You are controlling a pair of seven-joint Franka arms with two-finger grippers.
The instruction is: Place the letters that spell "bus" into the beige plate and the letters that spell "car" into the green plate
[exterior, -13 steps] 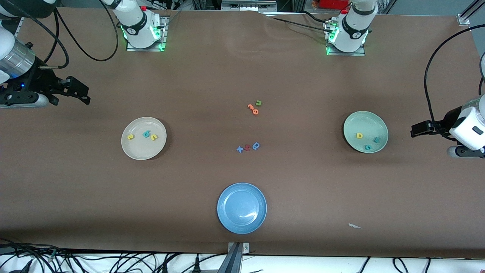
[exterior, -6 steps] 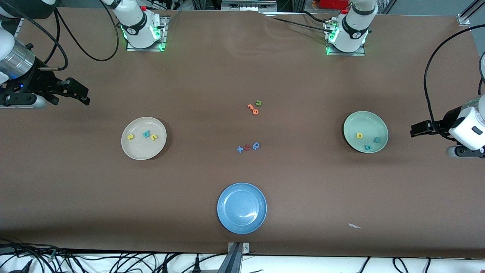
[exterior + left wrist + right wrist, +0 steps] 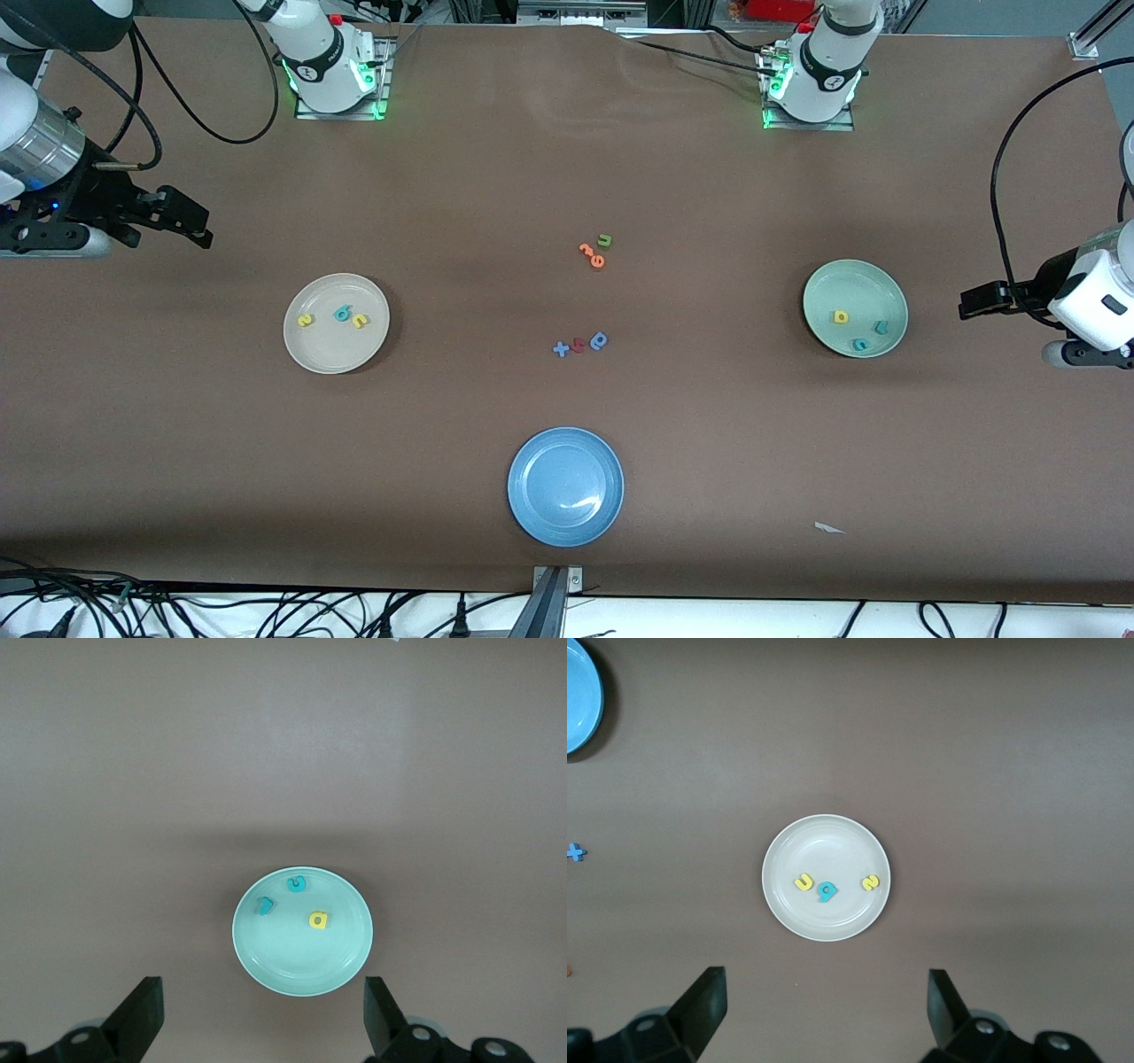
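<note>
right gripper (image 3: pixel 199 229) unchanged, jaws released | left gripper (image 3: pixel 970 303) unchanged, jaws released

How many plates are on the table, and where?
3. The beige plate lies toward the right arm's end, the green plate toward the left arm's end, and the blue plate nearest the front camera.

both arms wait raised at their own table ends, left gripper (image 3: pixel 974 301) and right gripper (image 3: pixel 190 221) spread wide, holding nothing.
</note>
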